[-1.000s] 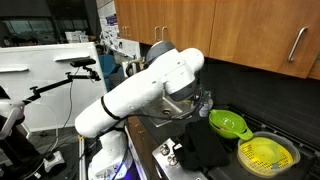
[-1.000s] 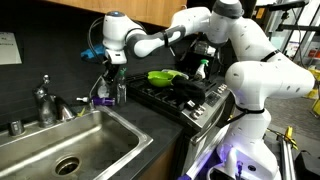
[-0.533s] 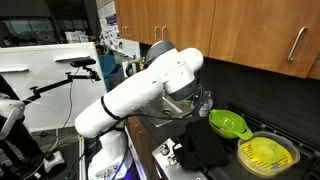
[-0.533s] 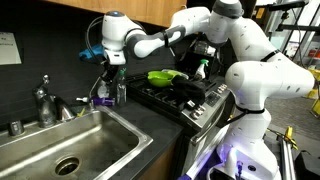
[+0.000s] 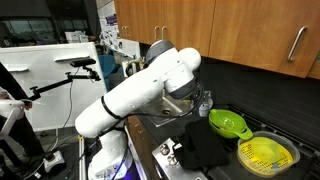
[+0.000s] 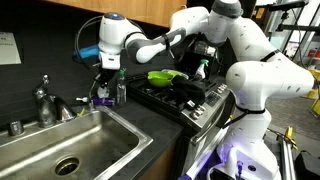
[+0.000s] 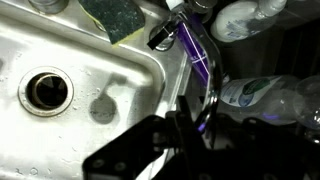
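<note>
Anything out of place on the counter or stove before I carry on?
A black cloth lies crumpled on the stove, beside a green colander; fabric on a cooktop looks out of place. Around the sink, nothing looks spilled or broken.

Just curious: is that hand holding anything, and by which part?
The hand looks shut on a thin, curved metal faucet spout, gripping it near one end; the rest sticks out ahead.

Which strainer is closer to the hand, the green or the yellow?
The green strainer; the yellow one sits beyond it, farther from the hand.
</note>
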`<state>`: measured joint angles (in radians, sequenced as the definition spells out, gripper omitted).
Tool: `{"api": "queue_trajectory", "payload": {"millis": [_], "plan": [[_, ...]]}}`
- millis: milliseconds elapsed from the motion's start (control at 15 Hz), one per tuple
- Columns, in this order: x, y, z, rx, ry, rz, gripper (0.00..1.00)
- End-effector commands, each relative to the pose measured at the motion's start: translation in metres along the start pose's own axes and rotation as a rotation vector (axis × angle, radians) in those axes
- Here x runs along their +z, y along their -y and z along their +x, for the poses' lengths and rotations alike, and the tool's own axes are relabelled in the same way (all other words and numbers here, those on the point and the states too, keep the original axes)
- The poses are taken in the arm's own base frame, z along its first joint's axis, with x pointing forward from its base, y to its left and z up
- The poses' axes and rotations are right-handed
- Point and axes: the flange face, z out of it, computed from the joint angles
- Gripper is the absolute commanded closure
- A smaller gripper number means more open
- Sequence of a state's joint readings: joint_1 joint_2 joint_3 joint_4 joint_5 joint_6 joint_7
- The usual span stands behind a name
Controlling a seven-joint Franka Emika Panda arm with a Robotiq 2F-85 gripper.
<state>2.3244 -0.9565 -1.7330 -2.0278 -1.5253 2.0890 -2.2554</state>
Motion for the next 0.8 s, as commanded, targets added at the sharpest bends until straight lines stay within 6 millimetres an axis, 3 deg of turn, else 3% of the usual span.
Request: {"api": "queue_trajectory", "payload": {"millis": [0,733], "plan": [[0.003,-0.043,0.017,0.007,0.046,-0.004,0.96],[0.0,-0.09,0.012,0.046,0.098,0.037,0.96]]}}
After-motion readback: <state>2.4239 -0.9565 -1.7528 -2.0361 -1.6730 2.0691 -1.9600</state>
